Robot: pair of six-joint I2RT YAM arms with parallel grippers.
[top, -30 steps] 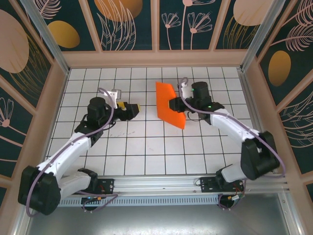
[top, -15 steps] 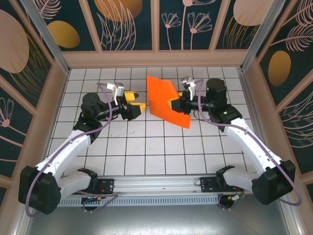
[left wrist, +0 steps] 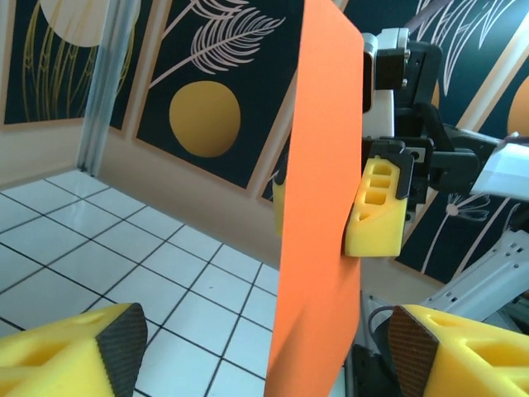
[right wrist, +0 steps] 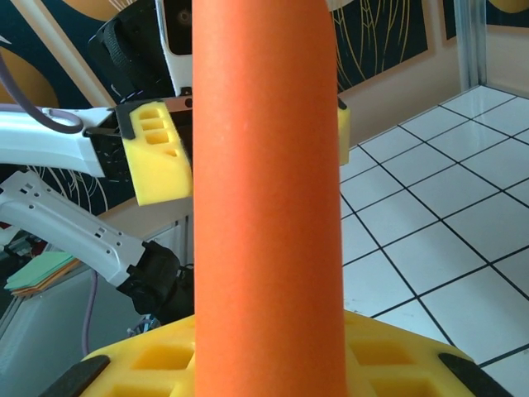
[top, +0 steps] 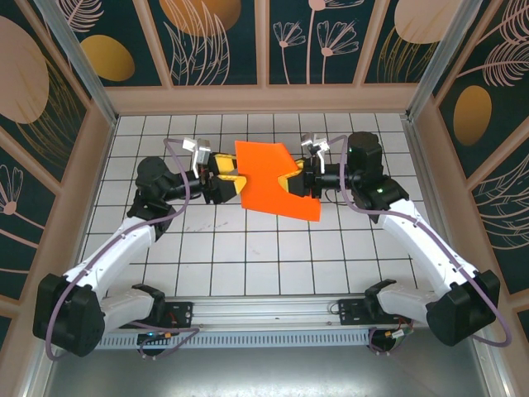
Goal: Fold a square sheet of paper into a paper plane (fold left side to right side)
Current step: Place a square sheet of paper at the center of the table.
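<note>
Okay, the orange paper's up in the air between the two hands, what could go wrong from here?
The right hand pinches the paper at one edge only, off the table, so the thin sheet could twist or slip. The left hand stands open around the opposite edge; closing off-line might crumple it or add a stray crease. The two hands sit close, so they could bump.

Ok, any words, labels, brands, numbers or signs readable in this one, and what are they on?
No readable text anywhere.
Orange paper: plain, unmarked.
Wall panels: only leaf and circle patterns.
Table: plain grid lines.
Arms: no legible label.
</note>
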